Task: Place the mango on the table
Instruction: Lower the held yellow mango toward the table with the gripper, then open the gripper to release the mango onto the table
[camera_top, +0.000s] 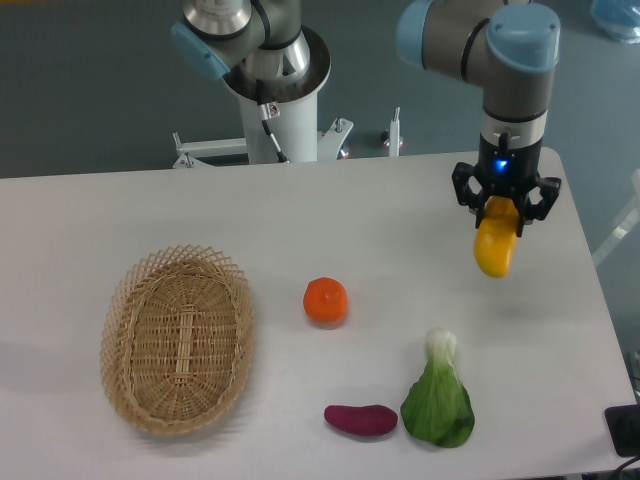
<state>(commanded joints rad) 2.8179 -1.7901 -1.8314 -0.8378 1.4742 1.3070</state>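
Four loose things lie on the white table (120, 210) besides the fruit in the air. Nearest, a stubby purple sweet potato (361, 419) sits just beside a leafy bok choy (438, 398) with a pale stalk — matte skin against crinkled green. Farther back, a woven wicker basket (178, 338), oval and open-weave, lies at the left, with a round orange (326, 301) in the middle. At the far right the gripper (500, 207) pinches the top end of the mango (495, 245), which hangs downward above the tabletop. That smooth, waxy skin looks slippery and the flesh bruisable — I'd judge it fairly heavy, best held across its thick middle.
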